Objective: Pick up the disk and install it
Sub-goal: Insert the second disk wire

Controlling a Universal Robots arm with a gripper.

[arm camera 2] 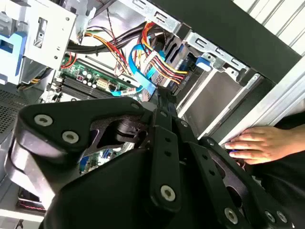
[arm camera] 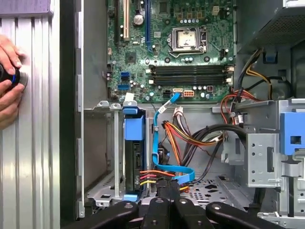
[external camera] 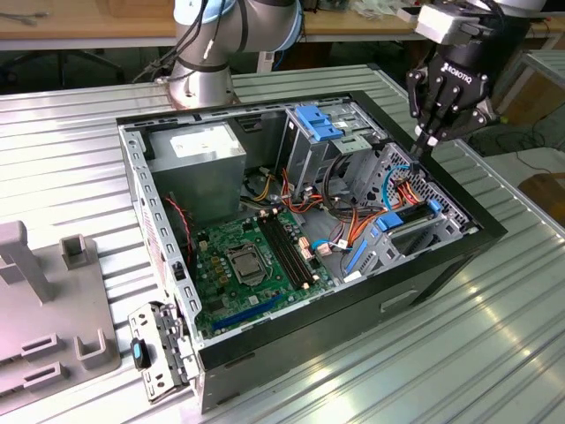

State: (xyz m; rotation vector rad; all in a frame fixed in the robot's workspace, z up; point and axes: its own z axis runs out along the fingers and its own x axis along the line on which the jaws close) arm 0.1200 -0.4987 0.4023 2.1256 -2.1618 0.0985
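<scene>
Open tower under my wrist, parts listed from largest to smallest.

(a) Ribbed metal table (external camera: 459,353), carrying everything else.

(b) Computer case (external camera: 424,274), black, lying on its side with the side panel off, so its interior faces up.

(c) Motherboard (arm camera: 186,52), green, on the case floor, with a filled processor socket and a row of dark memory slots.

(d) Power supply (external camera: 199,163), a grey box in the case corner nearest my arm's base.

(e) Drive cage (arm camera: 264,152), bare metal, topped by a fixed blue bracket (external camera: 316,124).

(f) My gripper (external camera: 415,152), black, hanging over the front end of the case at the exterior view's right. Its fingers are drawn together at the tips, and I can see nothing pinched between them. In both wrist views the tips (arm camera: 167,185) point down into the wiring just beside the lower bay.

(g) The disk (arm camera: 134,131), standing on edge in the lower metal bay at the front of the case. Its blue carrier faces up, the dark drive body sits below it, and red and orange leads run to its end. It lies just beside my fingertips, apart from them.

(h) Blue data cable (arm camera: 157,143), flat, looping from the motherboard down towards my fingertips among a bundle of orange, yellow and black wires.

(i) A person's hand (arm camera 2: 259,145), resting on the table outside the case wall and closed around a small dark round object (arm camera: 5,76).
</scene>
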